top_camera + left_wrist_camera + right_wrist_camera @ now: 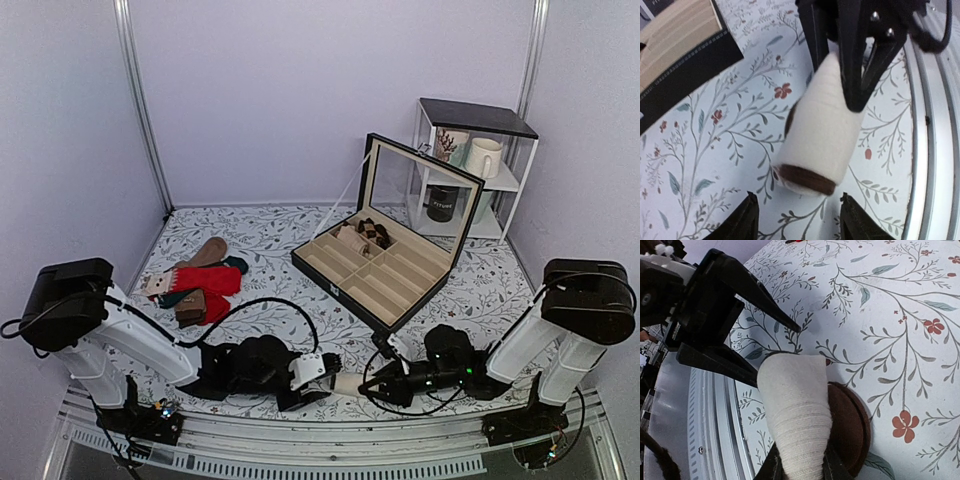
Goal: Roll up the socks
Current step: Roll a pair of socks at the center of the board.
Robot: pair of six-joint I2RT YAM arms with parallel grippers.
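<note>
The socks (347, 383) are a tight cream roll with a dark brown end, low over the floral table near its front edge. My right gripper (372, 384) is shut on one end of the roll. In the right wrist view its fingers (771, 467) pinch the cream roll (795, 410), with the brown part (852, 425) beside it. My left gripper (318, 372) is open and faces the roll's other end. In the left wrist view the roll (815, 130) lies just beyond the left gripper (799, 197), whose fingertips (747, 220) do not touch it.
Bright red socks (205, 282) and tan and teal socks (205, 255) lie at the left. An open black compartment box (385, 270) stands mid-table. A small shelf with mugs (470, 170) stands at the back right. A metal rail (330, 440) runs along the front edge.
</note>
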